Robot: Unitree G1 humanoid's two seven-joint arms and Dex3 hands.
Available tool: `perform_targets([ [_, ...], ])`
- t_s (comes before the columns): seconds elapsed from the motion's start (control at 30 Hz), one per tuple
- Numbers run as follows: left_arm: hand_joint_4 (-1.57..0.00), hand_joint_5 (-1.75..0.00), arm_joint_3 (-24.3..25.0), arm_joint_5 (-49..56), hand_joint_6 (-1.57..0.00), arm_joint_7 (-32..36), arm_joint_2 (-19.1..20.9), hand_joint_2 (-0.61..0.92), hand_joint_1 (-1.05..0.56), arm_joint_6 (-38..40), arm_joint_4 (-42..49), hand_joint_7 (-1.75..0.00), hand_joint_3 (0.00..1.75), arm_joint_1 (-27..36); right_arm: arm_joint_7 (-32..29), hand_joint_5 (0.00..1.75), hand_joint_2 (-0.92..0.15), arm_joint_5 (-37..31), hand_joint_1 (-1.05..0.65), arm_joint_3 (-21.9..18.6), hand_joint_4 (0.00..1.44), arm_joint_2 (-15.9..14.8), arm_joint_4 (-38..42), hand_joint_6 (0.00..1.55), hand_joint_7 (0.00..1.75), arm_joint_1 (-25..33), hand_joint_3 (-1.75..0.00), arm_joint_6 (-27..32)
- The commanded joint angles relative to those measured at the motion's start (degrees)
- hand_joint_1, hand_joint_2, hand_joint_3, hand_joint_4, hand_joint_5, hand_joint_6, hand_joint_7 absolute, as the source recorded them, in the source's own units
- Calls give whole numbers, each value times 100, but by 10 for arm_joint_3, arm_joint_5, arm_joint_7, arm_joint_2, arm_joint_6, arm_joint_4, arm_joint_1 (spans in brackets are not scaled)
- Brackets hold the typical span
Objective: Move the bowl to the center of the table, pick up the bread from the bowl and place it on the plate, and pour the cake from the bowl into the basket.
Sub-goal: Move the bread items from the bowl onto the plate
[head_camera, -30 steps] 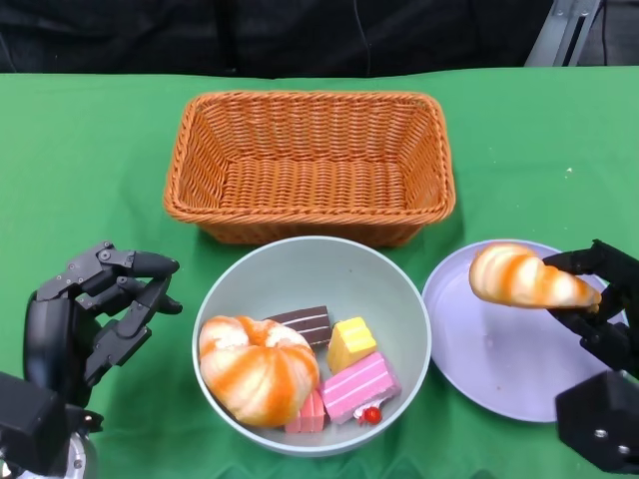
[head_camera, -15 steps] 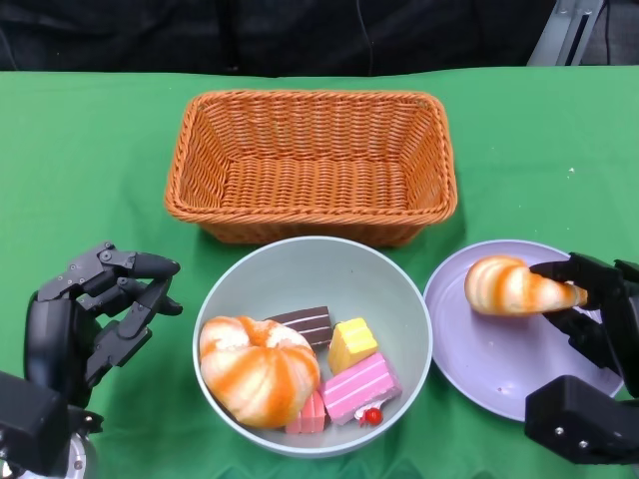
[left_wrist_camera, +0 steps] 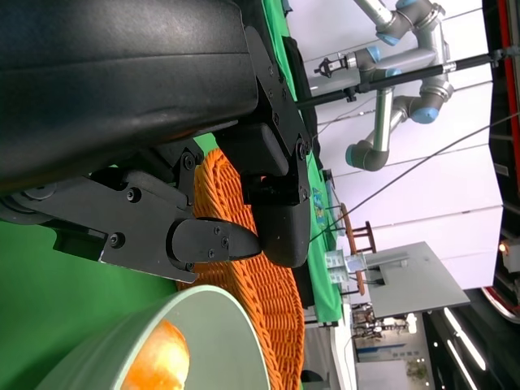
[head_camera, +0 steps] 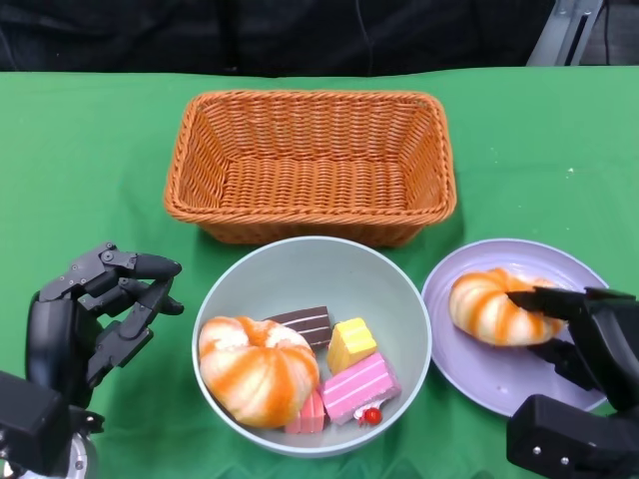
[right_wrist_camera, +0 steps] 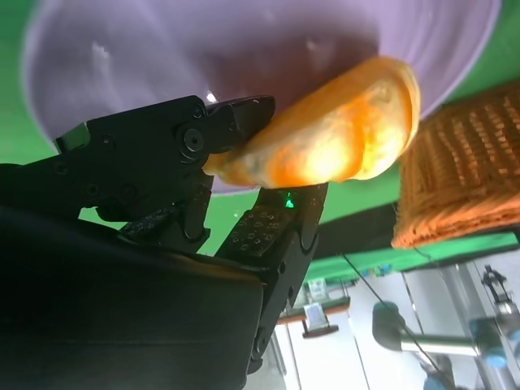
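2 bread rolls showed: 1 striped croissant (head_camera: 491,307), seemingly light and squashy, rested on the purple plate (head_camera: 477,373) near the desk's right edge, gripped at its tapered end by the right robot hand (head_camera: 579,334); the left robot hand (head_camera: 100,311) hung released.

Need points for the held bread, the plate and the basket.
held bread (head_camera: 484,304), head view, striped top of the loaf.
plate (head_camera: 499,374), head view, bare purple surface near the front.
basket (head_camera: 310,100), head view, far woven rim.

Orange-striped bread (head_camera: 486,308) lies on the lilac plate (head_camera: 499,379), beside the bowl (head_camera: 311,267).
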Motion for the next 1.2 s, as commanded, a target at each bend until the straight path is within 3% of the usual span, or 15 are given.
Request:
perform_targets([
  [0.03,-83,-131,1,2,-92,4,11,92,-14,-5,3,-95,36,3,79,15,-88,-1,-45,5,52,-21,-99,62,1,49,0,51],
  [0.07,-82,-131,1,1,-92,3,11,92,-14,-6,4,-95,36,2,91,10,-88,-2,-50,4,45,-22,-117,52,0,57,0,61],
  [0.17,-81,-131,2,-4,-92,-2,9,92,-14,-1,2,-96,36,2,120,3,-89,-3,-55,2,35,-26,-167,40,0,80,0,78],
  [0.27,-83,-130,3,-9,-92,-4,7,92,-13,-1,2,-95,36,2,133,0,-90,-2,-58,0,26,-26,-191,34,0,92,-1,85],
  [0.4,-83,-129,1,-7,-93,-2,7,92,-13,-1,2,-94,36,3,135,0,-90,1,-59,-2,24,-25,-201,33,0,97,0,82],
  [0.53,-83,-130,-1,-6,-92,-4,8,92,-12,-2,2,-95,37,3,114,0,-92,15,-72,-9,11,-18,-202,25,0,102,-4,53],
  [0.77,-82,-131,-2,-5,-92,-4,10,92,-12,-6,6,-96,38,3,27,6,-92,13,-86,-16,23,-3,-181,34,3,98,-20,3],
  [0.9,-82,-132,0,-17,-92,-14,8,92,-13,1,4,-96,38,3,-5,9,-92,43,-83,-22,29,8,-173,42,5,95,-20,-55],
  [1.07,-82,-132,0,-15,-91,-15,9,92,-13,1,3,-96,37,4,12,12,-92,81,-78,-30,34,19,-194,46,6,101,-18,-106],
  [1.2,-82,-132,0,-6,-92,-5,10,92,-13,0,6,-97,37,1,112,20,-92,116,-78,-13,49,30,-316,48,5,124,-18,-84],
])
